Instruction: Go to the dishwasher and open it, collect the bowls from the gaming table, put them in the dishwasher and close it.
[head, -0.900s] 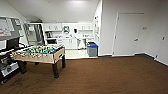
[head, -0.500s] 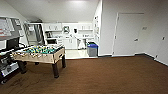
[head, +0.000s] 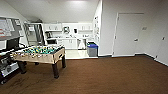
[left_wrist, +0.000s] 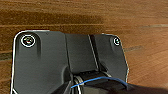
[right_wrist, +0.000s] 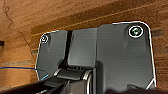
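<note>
A white kitchenette (head: 67, 37) with cabinets and a counter stands at the far end of the room, past the carpet. I can pick out the dishwasher's steel front under the counter, just left of the blue-lidded bin. The bowls are out of view; the gaming table is the foosball table at the left. In both wrist views the robot's own dark plate (left_wrist: 67, 62) (right_wrist: 100, 57) hangs over brown carpet.
A green-field foosball table (head: 41, 51) stands on the brown carpet (head: 105, 75) at the left. Dark equipment (head: 7, 63) sits by the left wall under a board (head: 8, 27). A blue-lidded bin (head: 92, 49) stands at the kitchenette's entrance. A shut white door (head: 126, 35) is on the right.
</note>
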